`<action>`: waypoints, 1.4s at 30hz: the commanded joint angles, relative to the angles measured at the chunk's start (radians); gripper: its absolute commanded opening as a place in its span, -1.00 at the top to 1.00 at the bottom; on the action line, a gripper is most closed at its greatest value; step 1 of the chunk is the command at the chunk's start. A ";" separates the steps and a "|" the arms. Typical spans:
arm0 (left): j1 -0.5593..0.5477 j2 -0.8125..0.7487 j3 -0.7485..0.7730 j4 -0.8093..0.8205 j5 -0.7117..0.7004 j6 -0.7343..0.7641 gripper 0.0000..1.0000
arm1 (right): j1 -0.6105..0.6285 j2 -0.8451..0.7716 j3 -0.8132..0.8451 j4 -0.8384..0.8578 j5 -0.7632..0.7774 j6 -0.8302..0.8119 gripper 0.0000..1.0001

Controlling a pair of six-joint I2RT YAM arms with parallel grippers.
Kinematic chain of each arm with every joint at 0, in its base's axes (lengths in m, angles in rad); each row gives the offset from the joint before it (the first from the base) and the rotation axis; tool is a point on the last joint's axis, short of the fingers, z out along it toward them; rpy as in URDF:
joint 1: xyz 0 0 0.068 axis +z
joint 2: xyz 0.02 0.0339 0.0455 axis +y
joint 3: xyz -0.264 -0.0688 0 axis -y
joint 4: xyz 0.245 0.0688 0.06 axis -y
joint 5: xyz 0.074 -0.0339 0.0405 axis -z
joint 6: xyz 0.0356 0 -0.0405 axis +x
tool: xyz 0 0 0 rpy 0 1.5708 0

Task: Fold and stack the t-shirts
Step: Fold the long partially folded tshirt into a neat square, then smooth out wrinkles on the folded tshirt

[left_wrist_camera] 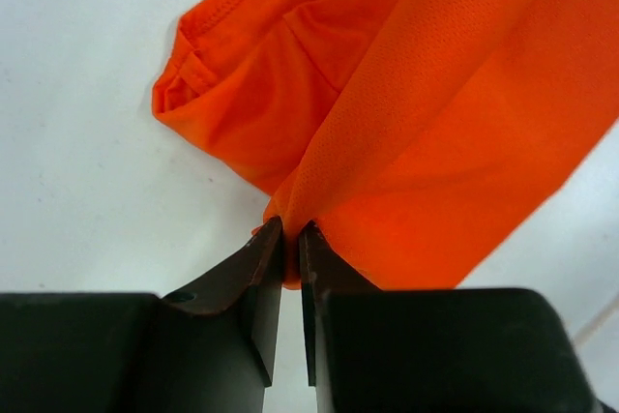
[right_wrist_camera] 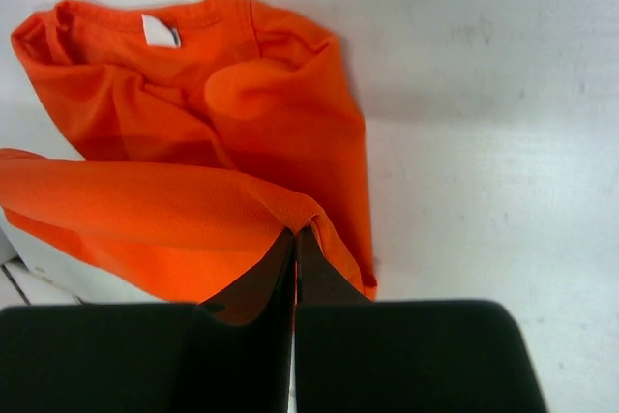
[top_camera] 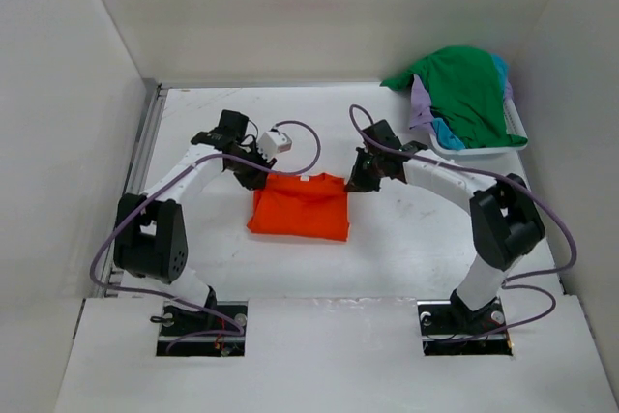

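Note:
The orange t-shirt [top_camera: 300, 207] lies partly folded on the white table between the two arms. My left gripper [top_camera: 259, 178] is at its far left corner and my right gripper [top_camera: 356, 181] at its far right corner. In the left wrist view the left gripper [left_wrist_camera: 292, 229] is shut on a fold of the orange t-shirt [left_wrist_camera: 426, 142], with cloth pinched between the jaws. The right gripper [right_wrist_camera: 295, 232] is shut on a raised edge of the orange t-shirt [right_wrist_camera: 193, 200], whose collar and white label face up. A dark green t-shirt [top_camera: 469, 94], a lavender one [top_camera: 419, 103] and a teal one [top_camera: 443, 132] are heaped at the back right.
The heaped shirts sit in a white basket [top_camera: 474, 150] by the right wall. White walls enclose the table on the left, back and right. A small white box [top_camera: 278, 140] rides on the left arm's wrist.

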 commanded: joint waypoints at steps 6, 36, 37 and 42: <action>0.055 0.152 0.116 0.221 -0.016 -0.086 0.61 | -0.066 0.167 0.169 0.094 0.027 -0.040 0.80; 0.023 0.217 0.120 0.246 0.078 -0.284 0.33 | 0.049 0.194 0.131 0.221 0.107 -0.063 0.98; 0.028 0.237 0.131 0.251 0.068 -0.292 0.33 | 0.044 0.208 0.148 0.225 0.116 -0.063 0.98; 0.074 0.317 0.186 0.300 -0.024 -0.329 0.32 | 0.012 0.230 0.168 0.267 0.169 -0.045 0.97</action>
